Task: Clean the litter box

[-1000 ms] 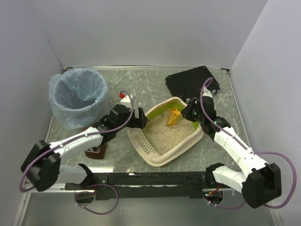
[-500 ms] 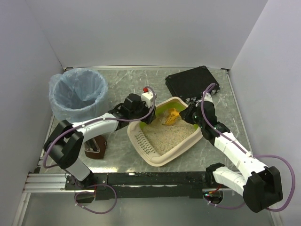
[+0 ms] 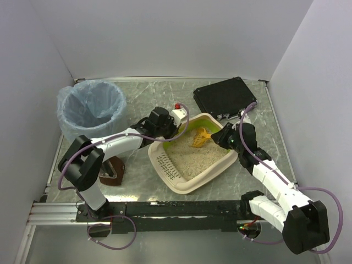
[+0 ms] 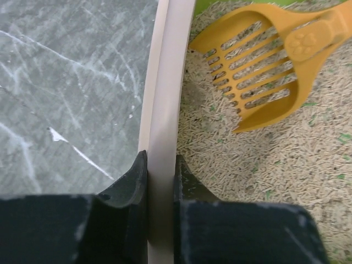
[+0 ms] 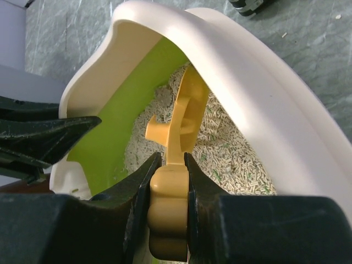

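Observation:
The litter box (image 3: 184, 187) is a beige tray with a lime-green inner wall, sitting mid-table with sandy granules (image 4: 286, 165) inside. My left gripper (image 3: 175, 133) is at its far left corner. In the left wrist view it (image 4: 161, 157) is shut on the beige rim (image 4: 165, 82), one finger outside and one inside. An orange slotted scoop (image 3: 201, 137) lies tilted over the granules at the far end. My right gripper (image 3: 218, 137) is shut on its handle. In the right wrist view the handle (image 5: 168, 209) sits between the jaws of my right gripper (image 5: 169, 159).
A round bin with a blue bag (image 3: 91, 113) stands at the far left. A black case (image 3: 224, 96) lies behind the box on the right. A brown object (image 3: 111, 171) sits under the left arm. A black rail (image 3: 176, 209) runs along the near edge.
My left arm swung right to the box's far left corner, and its jaws went from wide open to shut on the rim. The right gripper kept hold of the scoop and barely shifted.

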`<action>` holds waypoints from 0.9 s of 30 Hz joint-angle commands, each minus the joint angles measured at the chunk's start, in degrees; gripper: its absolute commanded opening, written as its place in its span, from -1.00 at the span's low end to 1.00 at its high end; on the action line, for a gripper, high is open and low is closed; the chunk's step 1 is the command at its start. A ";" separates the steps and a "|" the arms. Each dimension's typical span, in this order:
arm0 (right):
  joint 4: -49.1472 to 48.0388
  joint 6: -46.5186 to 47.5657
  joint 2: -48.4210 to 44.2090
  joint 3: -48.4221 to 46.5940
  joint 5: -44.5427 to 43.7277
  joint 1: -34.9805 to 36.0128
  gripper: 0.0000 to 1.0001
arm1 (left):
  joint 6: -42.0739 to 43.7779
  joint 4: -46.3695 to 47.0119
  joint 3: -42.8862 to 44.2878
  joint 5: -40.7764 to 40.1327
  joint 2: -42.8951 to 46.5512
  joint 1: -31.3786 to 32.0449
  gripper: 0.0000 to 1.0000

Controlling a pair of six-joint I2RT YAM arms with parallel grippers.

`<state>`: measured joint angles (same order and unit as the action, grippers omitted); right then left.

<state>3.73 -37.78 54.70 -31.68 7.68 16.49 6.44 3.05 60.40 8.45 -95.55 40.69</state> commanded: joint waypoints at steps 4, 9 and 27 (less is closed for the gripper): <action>-1.70 0.78 -0.12 2.23 6.20 -0.67 -1.00 | 5.52 2.73 3.67 -7.73 5.10 3.69 -0.99; -3.11 -0.71 1.73 2.41 7.69 -0.76 -1.00 | 4.29 1.18 7.44 -19.06 8.44 7.91 -0.98; -9.86 -11.07 -0.21 11.10 10.15 -0.93 -1.00 | 8.86 0.38 15.27 -42.55 10.65 17.58 -0.98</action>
<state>-4.69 -44.01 52.93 -26.26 14.46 15.09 12.88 -9.30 67.24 -28.93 -89.80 55.37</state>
